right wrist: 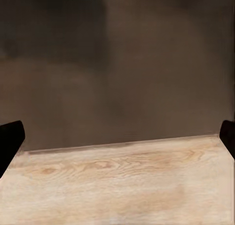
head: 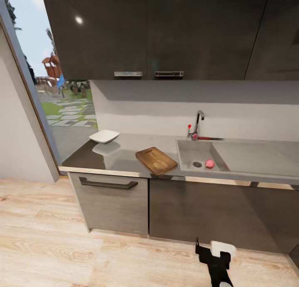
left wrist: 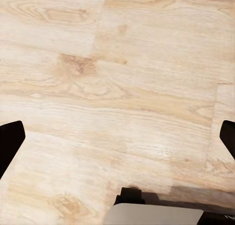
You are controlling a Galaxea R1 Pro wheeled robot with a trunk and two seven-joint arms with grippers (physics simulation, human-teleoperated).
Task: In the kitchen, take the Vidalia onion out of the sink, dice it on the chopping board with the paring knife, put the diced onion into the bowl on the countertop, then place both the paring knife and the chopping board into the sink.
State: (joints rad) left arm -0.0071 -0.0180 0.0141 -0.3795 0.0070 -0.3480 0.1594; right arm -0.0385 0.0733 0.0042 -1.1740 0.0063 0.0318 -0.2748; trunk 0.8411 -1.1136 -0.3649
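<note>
Both grippers stand spread and empty: in the left wrist view the left gripper (left wrist: 117, 137) shows its two dark fingertips (left wrist: 10, 142) at opposite edges of the frame over pale wood-plank floor (left wrist: 122, 78), and in the right wrist view the right gripper (right wrist: 117, 137) shows its fingertips (right wrist: 10, 139) just as far apart, facing a dark grey cabinet front (right wrist: 117, 63) where it meets the floor. In the head view, a black-and-white arm (head: 216, 258) shows at the bottom right of the frame, low over the floor in front of the cabinets.

Across the middle of the head view runs the grey countertop (head: 120, 154). The sink (head: 189, 152) is set into it right of centre, with its drainboard stretching toward the right edge. The Vidalia onion (head: 209, 164), a small pink bulb, lies in the basin just beside the dark drain. The paring knife (head: 207, 138) lies flat behind the basin at the foot of the chrome faucet (head: 198, 122), its reddish handle nearest the faucet and its dark blade pointing right. The chopping board (head: 156, 160) lies at an angle on the counter just left of the sink, one corner at the front edge. The white bowl (head: 104, 136) sits further left, near the counter's end, well apart from the board. Dark wall cupboards (head: 166, 33) fill the upper frame; a garden shows through an opening at the upper left.
</note>
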